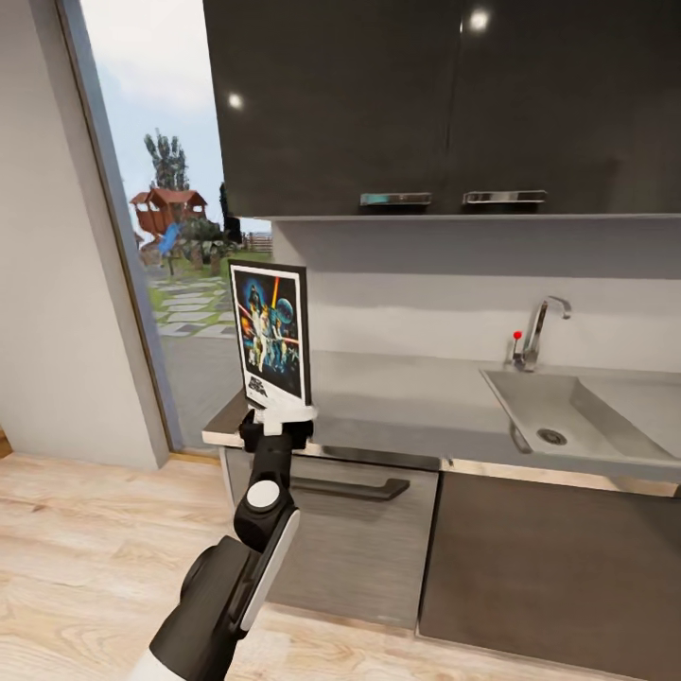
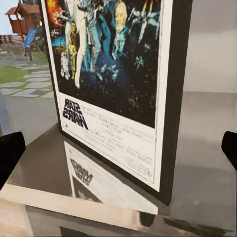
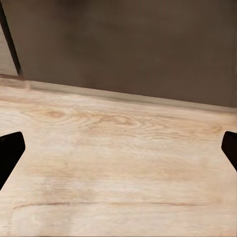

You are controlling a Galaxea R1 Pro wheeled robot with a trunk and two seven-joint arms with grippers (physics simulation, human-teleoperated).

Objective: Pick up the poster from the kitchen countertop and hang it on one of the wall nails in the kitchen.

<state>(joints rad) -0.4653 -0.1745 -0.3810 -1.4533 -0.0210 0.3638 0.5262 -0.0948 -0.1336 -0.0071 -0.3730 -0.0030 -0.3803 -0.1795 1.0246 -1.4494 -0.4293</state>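
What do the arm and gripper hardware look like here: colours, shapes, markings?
The left arm has glossy black rounded shells with white side panels and a round white joint cap. The left gripper has a black base with a white piece on top. In both wrist views the fingertips are plain black wedges. No cables or markings visible.

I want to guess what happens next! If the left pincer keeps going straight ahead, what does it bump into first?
Most likely the poster, standing upright on the countertop between the open left pincer fingers. Depth is hard to judge.

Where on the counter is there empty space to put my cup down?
Bare grey kitchen countertop runs between the poster and the sink, back to the wall. The left end is crowded: the poster stands upright there with the left gripper at its base. The sink and tap take the right.
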